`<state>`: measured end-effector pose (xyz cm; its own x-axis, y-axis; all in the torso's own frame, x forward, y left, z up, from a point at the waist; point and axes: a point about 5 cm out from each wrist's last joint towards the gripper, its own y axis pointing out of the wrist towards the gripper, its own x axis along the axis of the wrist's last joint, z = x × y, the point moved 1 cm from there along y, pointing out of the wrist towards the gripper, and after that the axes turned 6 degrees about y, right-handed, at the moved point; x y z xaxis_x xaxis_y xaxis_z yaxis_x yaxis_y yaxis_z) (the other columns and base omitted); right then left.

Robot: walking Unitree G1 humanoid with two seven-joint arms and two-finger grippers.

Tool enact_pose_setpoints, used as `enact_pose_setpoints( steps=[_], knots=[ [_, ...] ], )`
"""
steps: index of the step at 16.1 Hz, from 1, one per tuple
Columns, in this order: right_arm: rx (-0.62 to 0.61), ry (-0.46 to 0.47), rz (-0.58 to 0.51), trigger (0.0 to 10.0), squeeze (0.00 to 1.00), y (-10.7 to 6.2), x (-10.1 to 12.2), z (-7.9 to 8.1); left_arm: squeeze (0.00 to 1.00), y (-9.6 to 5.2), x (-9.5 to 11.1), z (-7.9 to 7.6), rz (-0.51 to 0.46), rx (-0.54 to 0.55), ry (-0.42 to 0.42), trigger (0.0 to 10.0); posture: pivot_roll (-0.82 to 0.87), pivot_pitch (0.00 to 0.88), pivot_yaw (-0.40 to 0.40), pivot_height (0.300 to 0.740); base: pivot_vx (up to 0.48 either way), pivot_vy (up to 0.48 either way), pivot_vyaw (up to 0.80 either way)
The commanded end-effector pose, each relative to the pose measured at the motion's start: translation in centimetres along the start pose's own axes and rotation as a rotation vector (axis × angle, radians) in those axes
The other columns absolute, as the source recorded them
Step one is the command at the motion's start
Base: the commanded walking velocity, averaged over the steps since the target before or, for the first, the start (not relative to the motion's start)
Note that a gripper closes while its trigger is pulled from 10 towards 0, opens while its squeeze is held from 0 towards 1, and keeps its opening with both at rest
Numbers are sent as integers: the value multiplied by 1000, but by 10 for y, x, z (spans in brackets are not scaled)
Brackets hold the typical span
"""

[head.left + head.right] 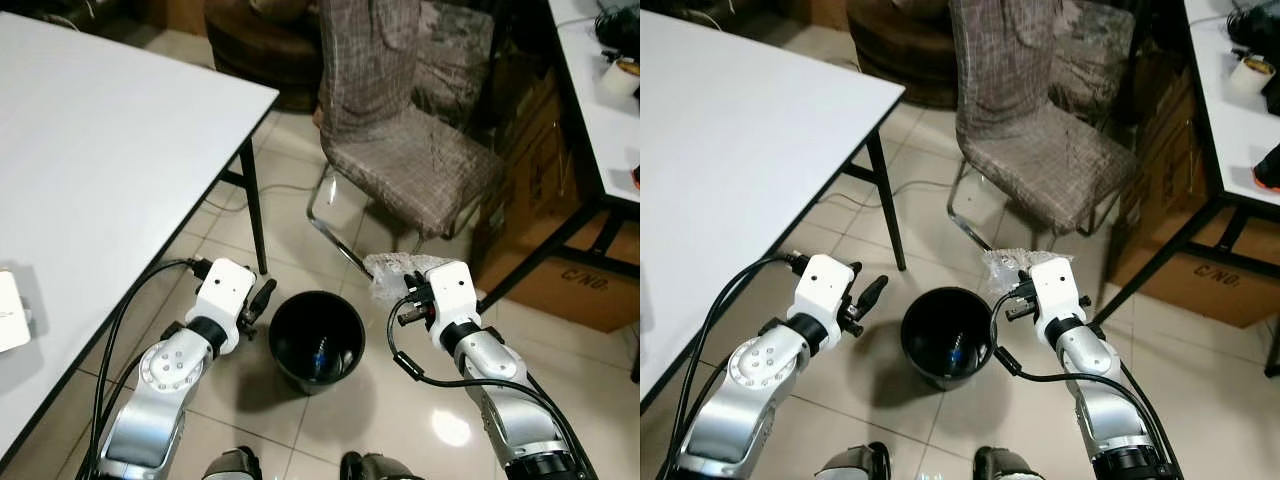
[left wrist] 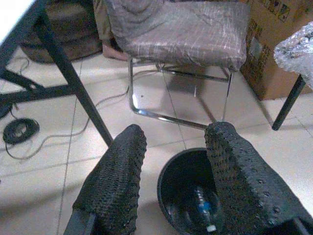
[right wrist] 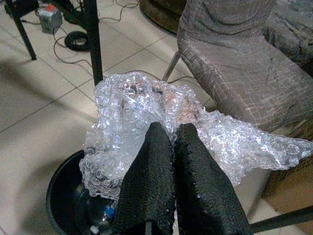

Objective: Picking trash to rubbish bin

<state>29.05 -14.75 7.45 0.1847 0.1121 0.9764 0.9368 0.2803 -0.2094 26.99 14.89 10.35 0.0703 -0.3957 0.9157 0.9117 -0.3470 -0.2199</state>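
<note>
Bubble wrap (image 1: 400, 268) hangs pinched in the right gripper (image 1: 413, 296) in the left eye view, just beside the right rim of the black rubbish bin (image 1: 316, 342) on the tiled floor; the bin lies toward the robot's left of the wad, so the drop likely needs a short inward shift. The left gripper (image 1: 262, 300) hovers off the opposite rim. The right eye view matches, with the chair (image 1: 1040, 150) behind. In the left wrist view, fingers (image 2: 117, 183) stand spread, empty. In the right wrist view, fingers (image 3: 151, 181) press together on the wrap above the bin's edge.
</note>
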Motion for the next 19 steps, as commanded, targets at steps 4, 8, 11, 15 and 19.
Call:
enact_pose_setpoints(
  steps=[4,8,11,15,19],
  knots=[
    [1,2,11,10000,0,-7,-7,0,0,-6,0,-6,3,8,-33,10000,-27,246,-88,740,0,0,0],
    [-34,66,-54,10000,0,-15,-5,1,0,-12,7,2,-46,40,14,10000,-4,186,-72,740,0,0,0],
    [-40,106,-68,10000,0,-18,-1,-3,0,-8,14,7,-53,52,-2,10000,13,177,-75,740,0,0,0],
    [34,31,-7,10000,0,7,-8,2,0,-7,13,12,-53,-5,81,10000,22,212,-57,740,0,0,0],
    [47,34,-19,10000,0,16,-1,-1,0,-10,22,18,-71,4,90,10000,40,245,-54,740,0,0,0]
  ],
)
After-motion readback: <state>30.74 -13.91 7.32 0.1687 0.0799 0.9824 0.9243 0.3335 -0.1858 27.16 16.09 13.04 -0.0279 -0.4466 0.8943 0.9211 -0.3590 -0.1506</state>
